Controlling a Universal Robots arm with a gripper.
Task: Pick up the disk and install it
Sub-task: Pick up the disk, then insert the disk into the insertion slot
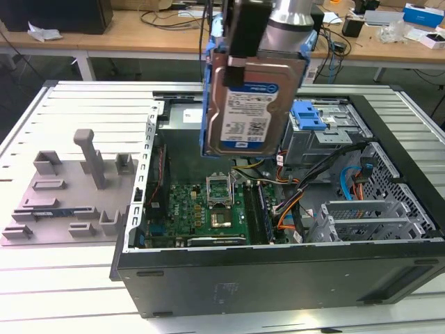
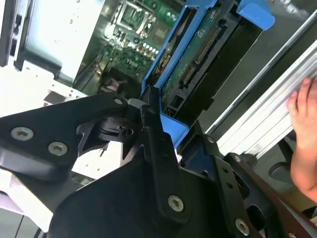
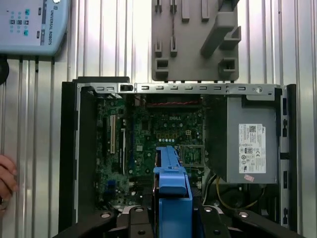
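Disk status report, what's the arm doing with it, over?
Arm's gripper shut on disk. Disk upright, in the air above open computer case. Person's hand beside the case.

Matte black gripper point(image 2: 166, 121) links carry silver screws point(image 2: 173, 202); the wrist point(image 1: 288, 14) seems silver-grey.

The disk point(image 1: 250, 104) hangs on edge, clamped in the gripper point(image 1: 243, 56), above the open computer case point(image 1: 278, 278) and over the motherboard point(image 1: 201, 209) inside it. The case lies on the table point(image 1: 69, 306). A fixture plate point(image 1: 62, 195) lies just beside the case, on the exterior view's left. The drive cage point(image 1: 327, 132) sits in the case's far part, toward the exterior view's right. Workbenches point(image 1: 139, 31) stand far behind the table.
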